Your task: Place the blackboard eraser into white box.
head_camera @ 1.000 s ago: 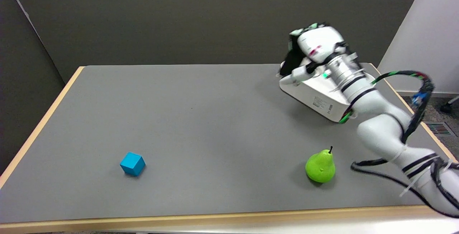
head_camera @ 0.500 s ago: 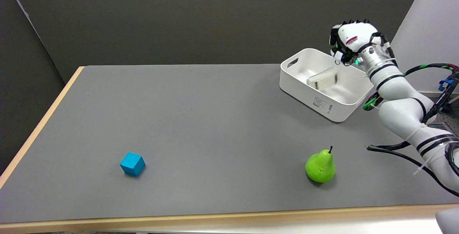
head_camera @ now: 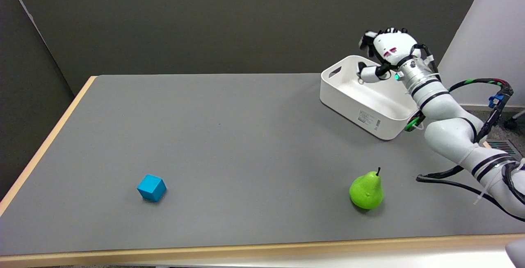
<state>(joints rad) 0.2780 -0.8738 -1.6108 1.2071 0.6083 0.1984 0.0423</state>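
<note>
My right hand (head_camera: 383,54) hung in the air above the far part of the white box (head_camera: 348,95), with its white back turned up toward the camera. One finger reached out to the left over the box's inside. The others curled away behind the back of the hand, so I could not tell how far apart they were, nor whether anything sat between them. I saw nothing held on the side that faced the camera.

The box stood on the far right part of the grey table (head_camera: 229,136), set at a slant to the table's edge, with a cut-out handle in its left end wall and a small label on its near wall. My arm crossed over its right end. What I could see of the box's floor was plain white, and I could not pick out the blackboard eraser there or anywhere else on the table.

Nearer the front, a green pear (head_camera: 366,191) stood upright, well apart from the box. A blue cube (head_camera: 151,187) sat far off to the left.
</note>
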